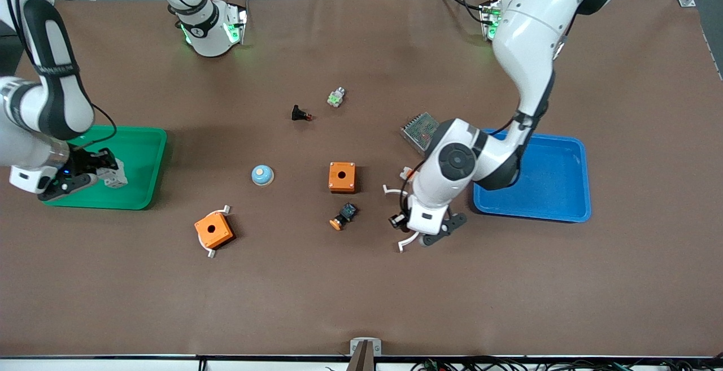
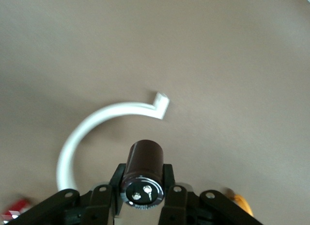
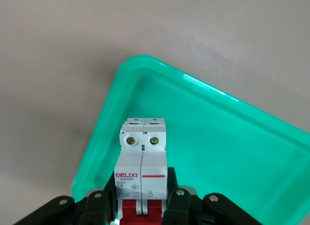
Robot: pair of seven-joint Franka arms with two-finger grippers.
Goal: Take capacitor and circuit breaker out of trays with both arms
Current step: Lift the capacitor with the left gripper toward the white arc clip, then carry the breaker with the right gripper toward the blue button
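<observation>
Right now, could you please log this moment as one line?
left gripper: shut on capacitor, over table | right gripper: shut on breaker, over green tray

On the brown counter point(image 1: 361, 292) lie two orange boxes point(image 1: 342, 177) point(image 1: 214, 230), a blue-domed button point(image 1: 262, 175), a black push-button point(image 1: 300, 114) and an orange-capped switch point(image 1: 344, 216). A green tray point(image 1: 144, 162) sits toward the right arm's end, a blue tray point(image 1: 556, 190) toward the left arm's. A meshed metal module point(image 1: 418, 130) lies beside the blue tray, and a small green-and-white part point(image 1: 336, 97) is near the black push-button.

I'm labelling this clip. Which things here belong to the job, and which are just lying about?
In the job:
capacitor, held in the left hand
breaker, held in the right hand over the green tray
blue tray

Lying about:
two orange boxes
blue knob
black push-button
</observation>
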